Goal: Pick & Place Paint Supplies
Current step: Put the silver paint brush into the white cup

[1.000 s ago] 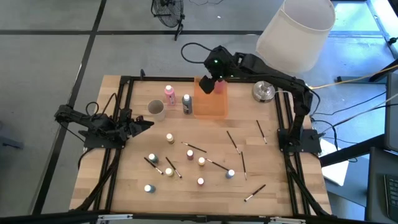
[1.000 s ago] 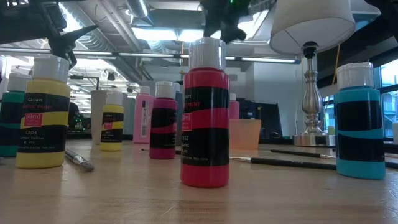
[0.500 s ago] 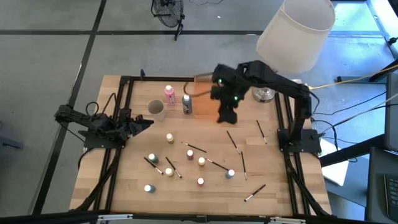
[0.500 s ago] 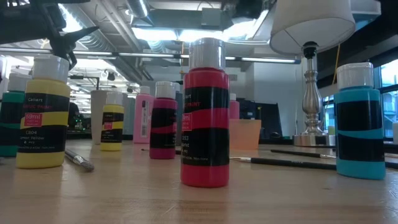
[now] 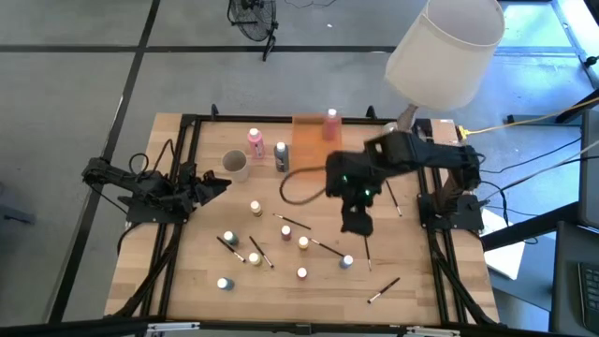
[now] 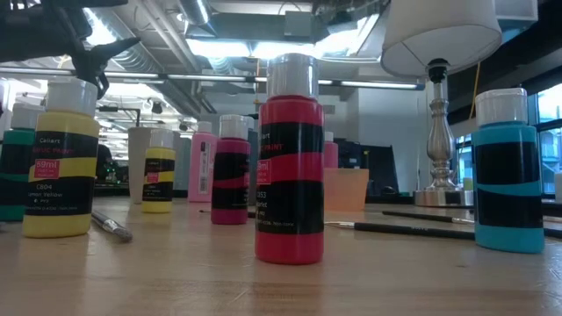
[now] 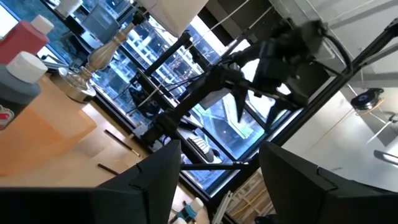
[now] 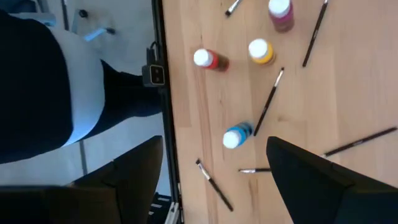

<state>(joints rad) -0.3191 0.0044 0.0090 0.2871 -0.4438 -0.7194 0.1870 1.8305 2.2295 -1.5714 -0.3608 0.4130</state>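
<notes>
Right of centre frame, the right gripper [image 5: 357, 223] hangs open above a white-capped blue bottle [image 5: 346, 262], brushes [image 5: 366, 247] alongside.

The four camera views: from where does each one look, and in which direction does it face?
High view: above the table, facing straight down; shows both arms, right gripper over the brushes.
Low view: at table-top height, facing level across; red bottle nearest, left arm at upper left.
Left wrist view: on the left arm, facing across the table; own fingers below.
Right wrist view: facing down; own fingers.
Shared: the blue bottle, also in the high view.
</notes>
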